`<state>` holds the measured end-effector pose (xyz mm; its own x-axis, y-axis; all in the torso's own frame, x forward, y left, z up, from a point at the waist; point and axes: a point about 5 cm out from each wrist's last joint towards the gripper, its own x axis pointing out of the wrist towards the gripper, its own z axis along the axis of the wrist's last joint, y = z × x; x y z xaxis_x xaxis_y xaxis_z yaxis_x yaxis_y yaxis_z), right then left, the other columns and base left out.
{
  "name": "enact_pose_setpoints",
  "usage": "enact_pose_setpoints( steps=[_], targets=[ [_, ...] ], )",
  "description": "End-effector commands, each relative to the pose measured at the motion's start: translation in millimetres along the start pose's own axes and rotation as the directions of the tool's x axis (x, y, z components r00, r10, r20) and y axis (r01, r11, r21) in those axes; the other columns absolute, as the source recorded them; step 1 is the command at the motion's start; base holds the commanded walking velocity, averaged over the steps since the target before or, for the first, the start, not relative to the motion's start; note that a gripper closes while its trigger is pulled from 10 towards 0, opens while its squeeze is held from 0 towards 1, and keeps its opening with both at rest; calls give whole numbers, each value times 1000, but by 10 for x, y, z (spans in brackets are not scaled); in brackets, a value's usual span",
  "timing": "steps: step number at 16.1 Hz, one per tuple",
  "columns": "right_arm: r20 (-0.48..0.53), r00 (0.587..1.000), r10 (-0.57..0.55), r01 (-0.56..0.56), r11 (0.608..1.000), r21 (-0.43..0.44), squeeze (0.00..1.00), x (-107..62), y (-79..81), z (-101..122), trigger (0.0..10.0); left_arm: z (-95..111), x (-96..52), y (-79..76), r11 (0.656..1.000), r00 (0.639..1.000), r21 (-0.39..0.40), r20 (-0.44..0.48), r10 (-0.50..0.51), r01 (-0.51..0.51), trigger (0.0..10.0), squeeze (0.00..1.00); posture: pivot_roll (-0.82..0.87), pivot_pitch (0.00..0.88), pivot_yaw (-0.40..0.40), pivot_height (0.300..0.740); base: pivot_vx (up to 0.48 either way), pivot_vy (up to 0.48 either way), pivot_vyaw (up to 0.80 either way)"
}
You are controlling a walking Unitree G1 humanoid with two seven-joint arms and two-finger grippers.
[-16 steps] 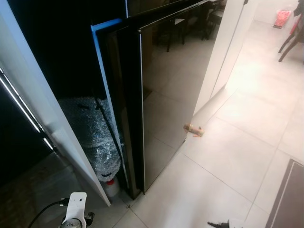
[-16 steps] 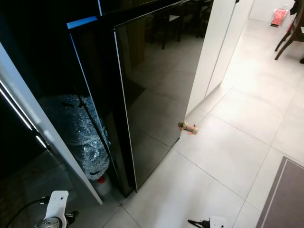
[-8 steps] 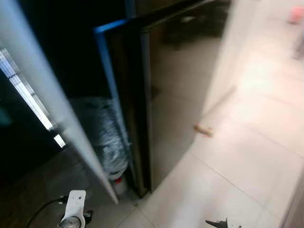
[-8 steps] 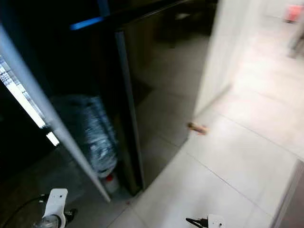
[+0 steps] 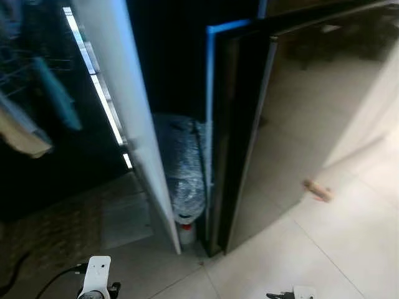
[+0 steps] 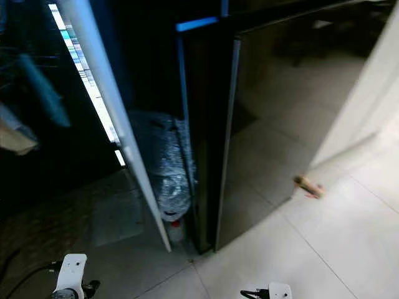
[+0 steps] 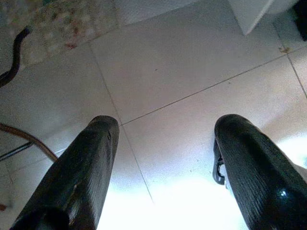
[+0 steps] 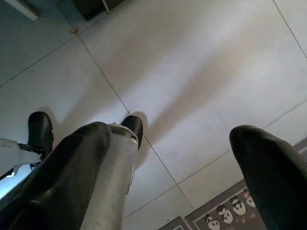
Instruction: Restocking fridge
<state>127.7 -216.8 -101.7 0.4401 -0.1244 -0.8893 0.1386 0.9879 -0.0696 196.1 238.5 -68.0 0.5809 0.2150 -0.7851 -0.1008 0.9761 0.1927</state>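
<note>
A tall black glossy fridge (image 5: pixel 293 124) with a blue-edged side stands ahead on the right, its front mirroring the tiled floor. A white door panel (image 5: pixel 134 112) leans open to its left. In the gap between them stands a bubble-wrapped bottle (image 5: pixel 184 171) with a red cap. Both arms hang low by my sides. The left gripper (image 7: pixel 166 123) is open over bare floor tiles, holding nothing. The right gripper (image 8: pixel 171 130) is open too, also over tiles.
A small tan object (image 5: pixel 318 190) lies on the floor right of the fridge. A dark room with hanging items (image 5: pixel 56 93) and a patterned mat (image 5: pixel 62 230) lies to the left. A dark cable (image 7: pixel 14 48) runs near the left gripper. A printed rug (image 8: pixel 225 215) lies by my feet (image 8: pixel 134 125).
The camera has swung to the left, so the fridge and white panel sit further right in the picture and more of the dark room shows. Both arms hang as before.
</note>
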Motion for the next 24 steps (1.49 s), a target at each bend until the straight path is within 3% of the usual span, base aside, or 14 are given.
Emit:
enact_pose_setpoints(
  steps=[1,3,14,24],
  targets=[
    [-14,1000,5,-5,1000,-3,0,-5,18,-46,10000,-23,-3,9,1000,1000,2,-8,10,-10,10000,0,-119,0,27,740,0,0,800],
    [-19,1000,-5,4,1000,-29,0,-8,-28,-47,10000,-81,-12,-47,1000,1000,-17,-18,5,-5,10000,0,-91,0,-17,740,0,0,800],
    [-64,998,-23,21,999,-33,0,-40,-68,-217,10000,-124,-20,-56,1000,1000,-9,-26,-4,4,10000,0,-89,0,-17,740,0,0,800],
    [-43,999,-24,21,998,-64,0,-6,-32,-62,10000,-43,-5,-33,1000,1000,-30,-13,8,-9,10000,0,-89,0,-19,740,0,0,800]
  ],
)
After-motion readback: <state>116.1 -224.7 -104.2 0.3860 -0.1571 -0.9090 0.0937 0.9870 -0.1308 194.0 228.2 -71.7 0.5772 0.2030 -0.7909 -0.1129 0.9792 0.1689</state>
